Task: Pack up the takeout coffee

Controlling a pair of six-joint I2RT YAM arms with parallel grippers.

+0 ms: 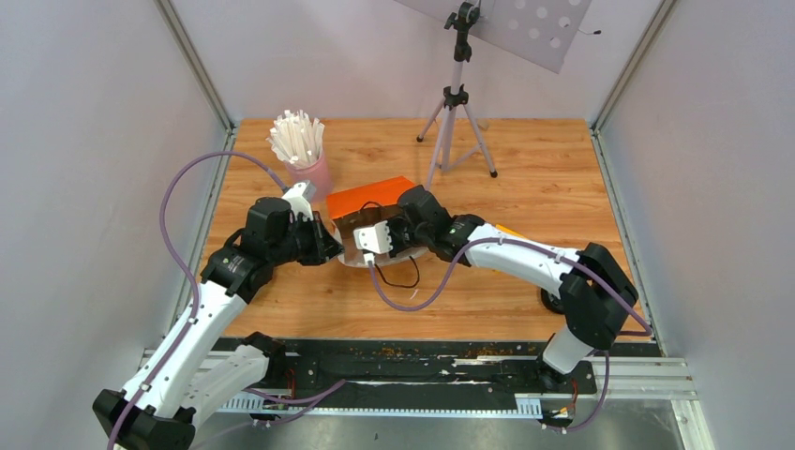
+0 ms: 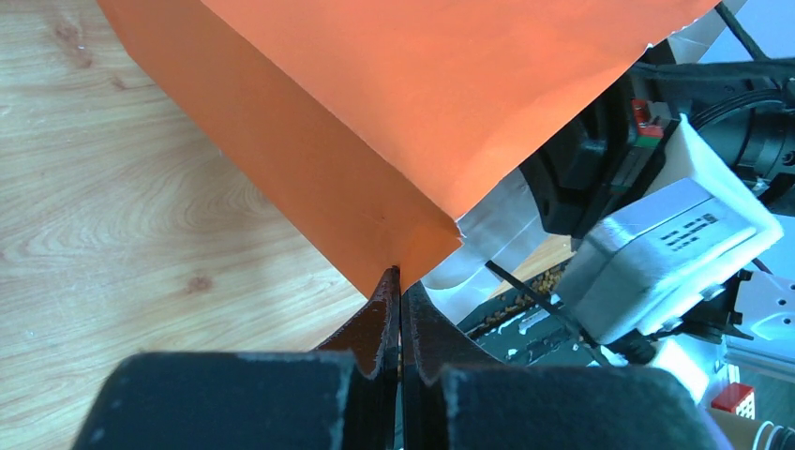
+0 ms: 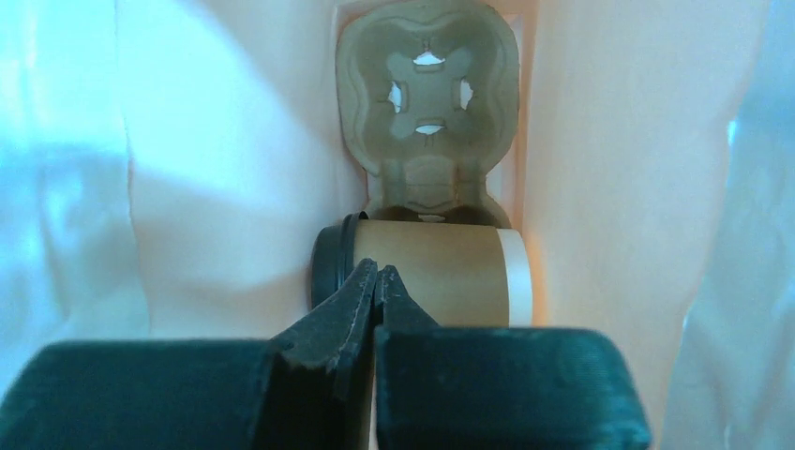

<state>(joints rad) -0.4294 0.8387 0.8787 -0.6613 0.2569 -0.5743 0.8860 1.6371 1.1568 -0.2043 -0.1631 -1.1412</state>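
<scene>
The takeout coffee point(image 3: 441, 274), a kraft-brown cup with a black lid point(image 3: 330, 267), lies on its side inside the orange bag point(image 1: 370, 197). Its lid points left and its base right. Behind it, deeper in the bag, the grey-brown pulp tray point(image 3: 427, 103) stands against the end. My right gripper point(image 3: 377, 270) is inside the bag, shut with nothing between its fingers, its tips right in front of the cup's side near the lid. My left gripper point(image 2: 400, 274) is shut on the corner of the bag's point(image 2: 394, 112) mouth edge, holding it up off the table.
A pink cup point(image 1: 312, 175) of white sticks point(image 1: 296, 137) stands just behind the bag at the left. A tripod point(image 1: 457, 117) stands at the back. The right arm's wrist point(image 1: 380, 236) fills the bag's mouth. Side walls close in the wooden table point(image 1: 544, 178).
</scene>
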